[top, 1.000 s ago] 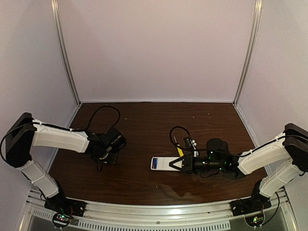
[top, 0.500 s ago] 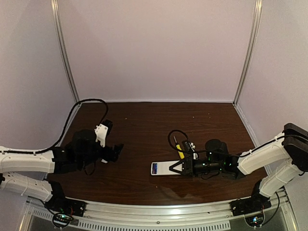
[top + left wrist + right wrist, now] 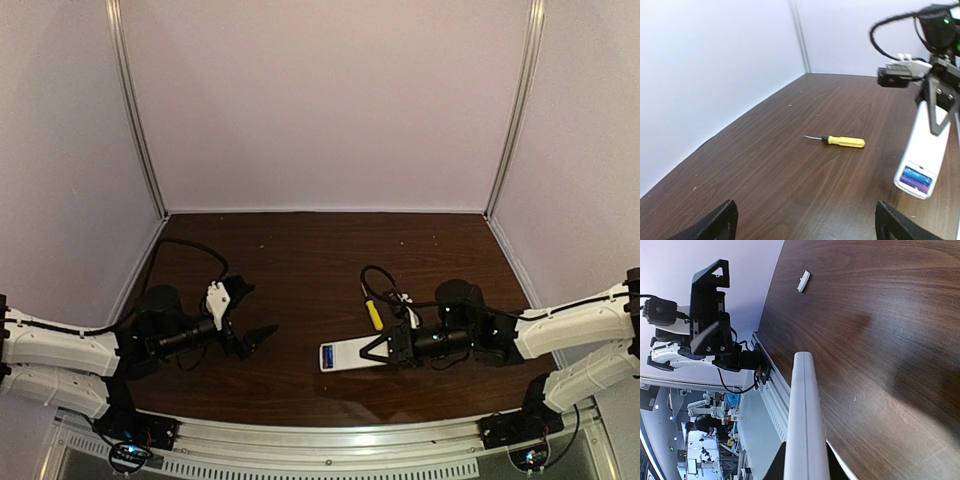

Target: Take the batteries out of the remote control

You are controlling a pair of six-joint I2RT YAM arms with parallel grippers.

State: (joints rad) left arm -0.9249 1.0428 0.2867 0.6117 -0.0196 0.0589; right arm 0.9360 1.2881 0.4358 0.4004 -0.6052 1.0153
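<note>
Scanning clutter first: spotting a yellow-handled screwdriver (image 3: 842,142) flat on the desk (image 3: 300,250), just above the right claw (image 3: 372,352) in the top view, near it but not touching. Also spotting a small white cover piece (image 3: 803,281) loose on the wood, top of the right wrist view, well apart from the rest.

Clamping the remote control (image 3: 340,355) by one end with the right claw, jaws closed tight on it; lower centre of the top view, free end pointing toward frame left. Looks lifted and tilted in the left wrist view, at the right edge of that frame. Showing batteries (image 3: 916,179) in the open bay at the free end: two blue-purple cylinders side by side, not yet out.

Left claw (image 3: 255,312): spread fully wide, gripping nothing, lower left of the top view, facing the remote control, well apart from it.

Surfaces: smooth white plastic bar with rounded corners; dark, slightly glossy wood-grain desk; pale lilac wall panels (image 3: 320,100).

Room: open wood between the two claws and across the upper half of the desk. Boxed in by wall panels at left, right and top of frame, ribbed metal rail (image 3: 330,435) along the bottom edge.
</note>
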